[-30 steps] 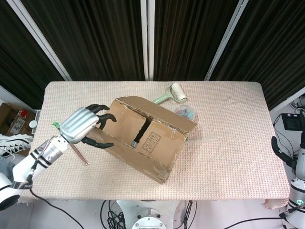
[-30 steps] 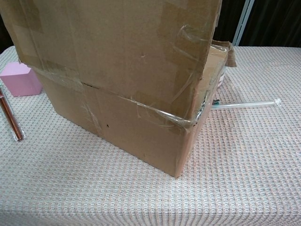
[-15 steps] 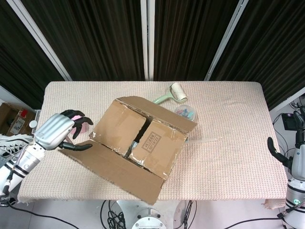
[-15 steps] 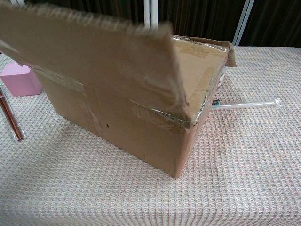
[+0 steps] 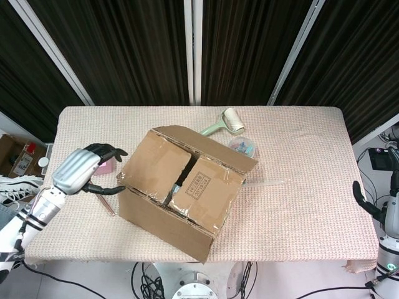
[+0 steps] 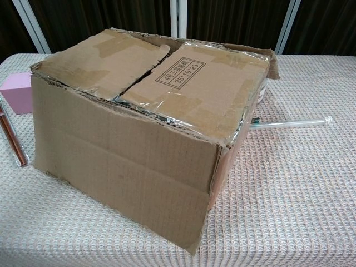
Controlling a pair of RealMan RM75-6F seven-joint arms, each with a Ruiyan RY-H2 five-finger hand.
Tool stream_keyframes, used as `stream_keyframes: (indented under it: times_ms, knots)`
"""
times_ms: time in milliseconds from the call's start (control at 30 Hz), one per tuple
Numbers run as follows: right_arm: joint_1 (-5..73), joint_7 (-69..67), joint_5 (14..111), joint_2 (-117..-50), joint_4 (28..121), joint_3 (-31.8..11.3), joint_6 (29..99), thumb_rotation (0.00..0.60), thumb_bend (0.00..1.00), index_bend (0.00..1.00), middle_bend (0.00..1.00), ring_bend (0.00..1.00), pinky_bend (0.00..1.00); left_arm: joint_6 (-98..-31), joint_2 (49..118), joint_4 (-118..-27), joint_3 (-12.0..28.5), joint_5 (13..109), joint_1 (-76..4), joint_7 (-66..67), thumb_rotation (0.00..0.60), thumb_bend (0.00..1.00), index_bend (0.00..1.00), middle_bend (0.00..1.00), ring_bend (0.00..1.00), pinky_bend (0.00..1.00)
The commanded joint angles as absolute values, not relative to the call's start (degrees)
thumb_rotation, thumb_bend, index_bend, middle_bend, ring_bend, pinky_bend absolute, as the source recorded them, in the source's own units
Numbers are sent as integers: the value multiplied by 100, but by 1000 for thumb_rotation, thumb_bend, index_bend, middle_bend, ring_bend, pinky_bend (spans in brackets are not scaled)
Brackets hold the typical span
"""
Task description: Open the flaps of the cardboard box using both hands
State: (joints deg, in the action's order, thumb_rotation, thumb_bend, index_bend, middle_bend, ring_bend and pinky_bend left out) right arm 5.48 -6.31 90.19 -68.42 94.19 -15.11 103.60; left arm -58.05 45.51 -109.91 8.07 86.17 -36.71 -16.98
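Counter: Covering the whole counter (image 5: 299, 187), a woven cloth was seen, with the cardboard box (image 5: 187, 187) set left of centre.
Near flap: the near flap (image 6: 119, 169), still slanting upward half a second before, was found dropped flat against the front wall; both outer flaps were judged open.
Inner flaps: two inner flaps (image 6: 183, 83) were left closed.
Left robot hand: the left robot hand (image 5: 84, 171) was spread, holding nothing, just beside the box.
Right robot hand: the right robot hand (image 5: 365, 202) was barely shown at the edge; its state could not be told.

Brown cardboard box (image 5: 181, 187); beige waffle-textured tablecloth (image 5: 299, 187); pink block (image 6: 16, 92).
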Motion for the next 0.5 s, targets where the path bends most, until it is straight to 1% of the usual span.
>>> stream_keyframes:
  times_ms: [33,133,200,300,400,500]
  knots:
    - [523,-618,9014,-6822,9425,-1506,10381,600,228,0,0,0,0,-5696,5294,-10826,998,8242,-3927,-1091,293,107,172,234,163,238]
    - [489,-637,8987,-6795,9427,-1513,10409,600,227,0,0,0,0,-5596,5840,-10642,1095,7883,-4115,-654,326,113,156,202,143,238]
    - [468,-675,8958,-6781,9418,-1521,10422,600,227,0,0,0,0,-5530,6249,-10472,1147,7622,-4260,-282,334,118,145,182,134,238]
    - [441,-723,8923,-6759,9404,-1530,10436,600,228,0,0,0,0,-5481,6709,-10259,1192,7355,-4436,176,380,123,130,146,118,237]
    - [402,-773,8896,-6723,9391,-1543,10472,600,228,0,0,0,0,-5541,7118,-10048,1264,7081,-4595,715,385,123,115,129,104,235]
    - [355,-843,8854,-6687,9369,-1560,10513,600,228,0,0,0,0,-5687,7466,-9891,1337,6816,-4715,1235,402,123,89,114,100,233]
